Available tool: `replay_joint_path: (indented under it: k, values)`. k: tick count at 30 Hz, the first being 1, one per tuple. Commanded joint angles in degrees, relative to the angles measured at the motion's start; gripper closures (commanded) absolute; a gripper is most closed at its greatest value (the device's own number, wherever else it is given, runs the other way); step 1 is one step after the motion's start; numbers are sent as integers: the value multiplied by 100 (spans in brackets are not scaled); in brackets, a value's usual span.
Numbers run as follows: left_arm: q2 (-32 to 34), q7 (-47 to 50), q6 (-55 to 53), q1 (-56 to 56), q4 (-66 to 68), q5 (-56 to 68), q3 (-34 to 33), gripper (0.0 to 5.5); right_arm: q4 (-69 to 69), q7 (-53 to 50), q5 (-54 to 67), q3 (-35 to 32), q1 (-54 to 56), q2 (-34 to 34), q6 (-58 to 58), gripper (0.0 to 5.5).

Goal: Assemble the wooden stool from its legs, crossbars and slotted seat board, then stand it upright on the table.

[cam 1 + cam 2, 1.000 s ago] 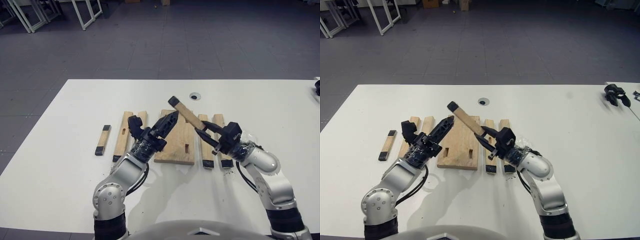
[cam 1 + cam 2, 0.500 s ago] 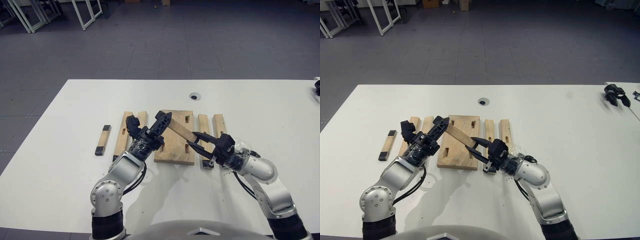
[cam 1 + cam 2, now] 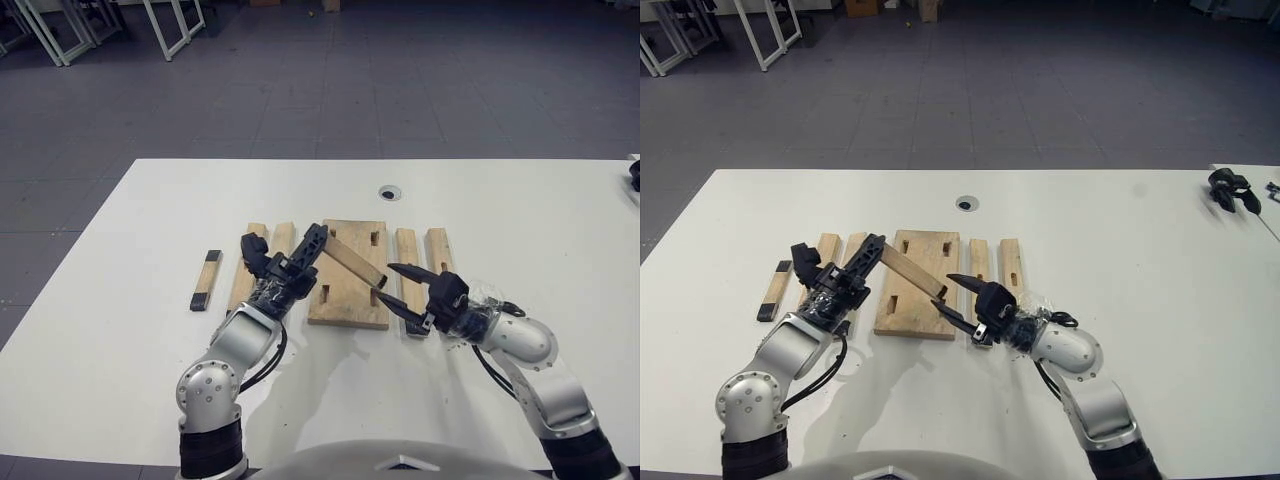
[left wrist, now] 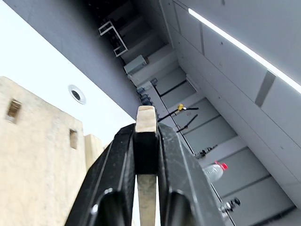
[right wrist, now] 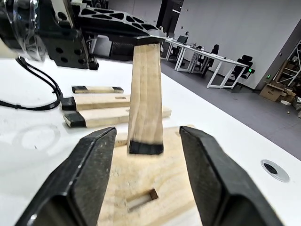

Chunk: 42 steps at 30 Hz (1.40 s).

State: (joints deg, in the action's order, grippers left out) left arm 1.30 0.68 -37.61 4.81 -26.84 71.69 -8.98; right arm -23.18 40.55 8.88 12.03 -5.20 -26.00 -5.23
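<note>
One crossbar (image 3: 350, 262), clamped in the left gripper (image 3: 316, 238), slanted over the seat board (image 3: 350, 303), with the right gripper (image 3: 389, 283) gaping astride its end. Fitting judged underway; slot alignment needed next.

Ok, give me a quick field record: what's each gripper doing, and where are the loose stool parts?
left gripper: shut on black-tipped wooden leg, held tilted over slotted wooden seat board
right gripper: open, beside the leg's lower end
loose on white table: two slats each side of board; short crossbar far left
</note>
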Motion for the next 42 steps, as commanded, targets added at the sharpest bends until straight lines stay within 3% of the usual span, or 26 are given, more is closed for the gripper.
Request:
replay_joint_path:
  k: [1, 3, 6, 10, 30, 42]
  values:
    - [168, 290, 781, -270, 102, -695, -618, 507, 387, -165, -468, -94, -60, -326, -122, 261]
    - [523, 531, 1431, -393, 108, -1956, -876, 507, 551, -304, -578, -170, -45, -338, -161, 261]
    - [1311, 618, 1887, -354, 43, -3885, -658, 507, 677, -474, -654, -204, -19, -311, -231, 261]
    - [1399, 544, 2197, -141, 247, -4934, -421, 507, 700, -523, -719, -174, -47, -331, -264, 261]
    - [1153, -518, 2683, -600, 1947, -5447, -269, 507, 720, -465, -882, -145, -160, -365, -243, 261]
    - [1207, -489, 1767, -694, 2126, -5590, -172, 507, 747, -550, -929, -173, -214, -334, -260, 261]
